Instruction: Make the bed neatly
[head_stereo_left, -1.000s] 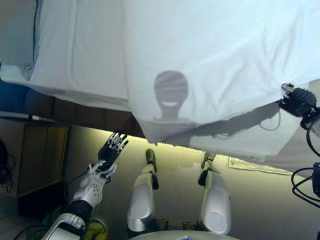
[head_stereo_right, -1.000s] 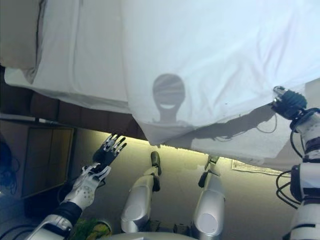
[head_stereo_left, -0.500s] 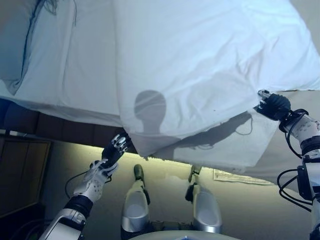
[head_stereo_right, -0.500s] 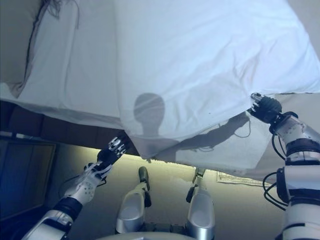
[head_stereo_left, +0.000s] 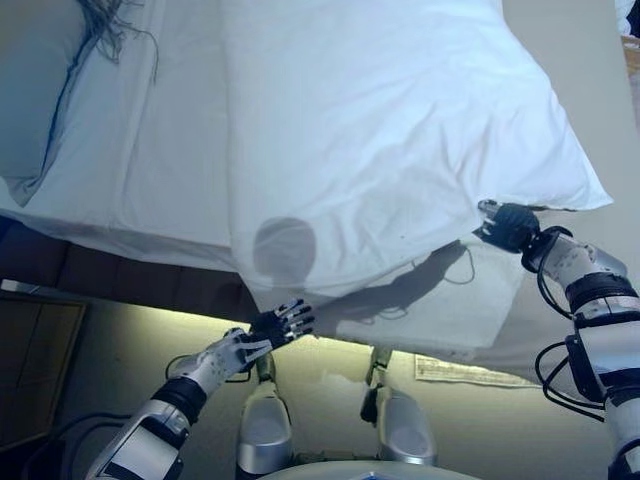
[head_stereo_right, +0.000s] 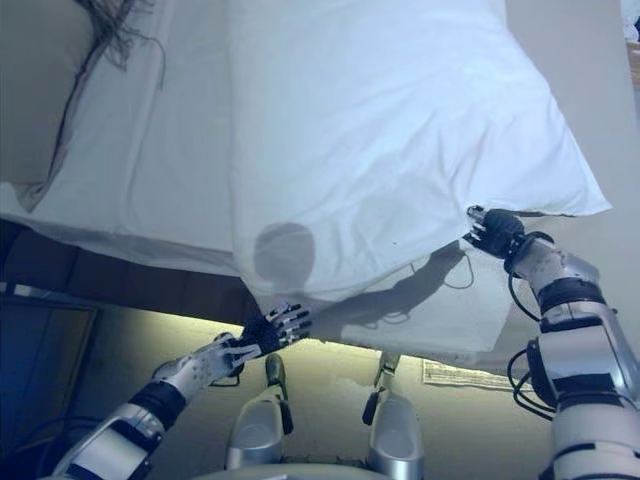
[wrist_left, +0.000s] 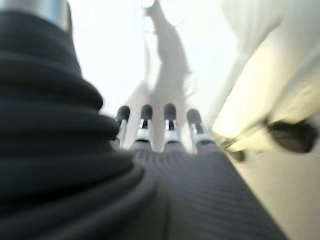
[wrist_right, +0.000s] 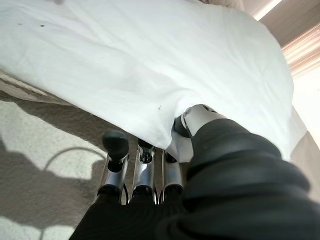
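Since a second ago: camera tipped toward the bed; left hand (head_stereo_left: 278, 325) has moved level inward from beside the bed frame to just under the duvet's (head_stereo_left: 380, 150) hanging near corner (head_stereo_left: 262, 292). Right hand (head_stereo_left: 507, 226) has travelled inward along the edge with the cloth.

Duvet lies across the mattress, its near edge running from one hand to the other and overhanging the bed side. White sheet (head_stereo_left: 140, 170) shows beyond the left fingers.

Right hand: fingers curled, pinching the duvet hem (wrist_right: 150, 131), cloth between thumb and fingers.

Left hand: fingers spread straight, holding nothing, corner just ahead of the fingertips, apparently not yet touching.

Judgement: left hand is nearer the free corner; the grasp belongs to it.
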